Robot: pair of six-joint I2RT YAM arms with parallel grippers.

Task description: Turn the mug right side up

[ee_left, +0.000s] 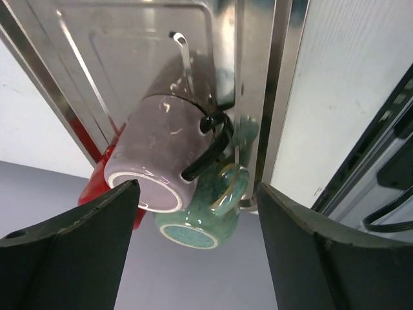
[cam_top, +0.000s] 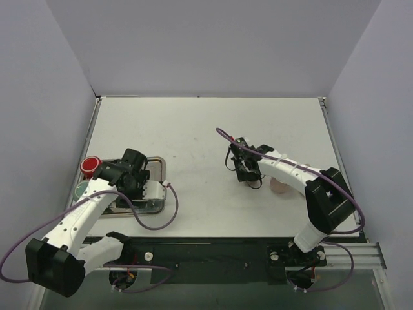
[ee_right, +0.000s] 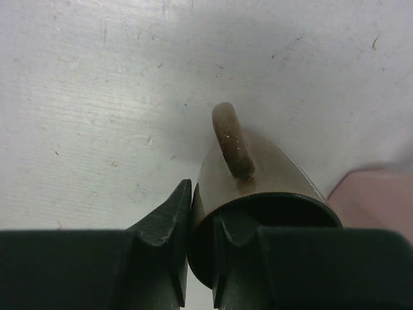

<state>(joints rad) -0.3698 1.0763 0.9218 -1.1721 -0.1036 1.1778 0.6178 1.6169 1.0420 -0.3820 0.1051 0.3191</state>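
One mug [ee_right: 271,169] is pinched by right gripper [ee_right: 203,208].

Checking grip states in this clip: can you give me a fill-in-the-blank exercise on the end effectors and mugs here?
The right end effector is shut on the rim of a mug whose colour is ____.
The left end effector hangs over the tray with its jaws ____.
The lavender mug has a handle coloured ____.
Missing: brown; open; black.
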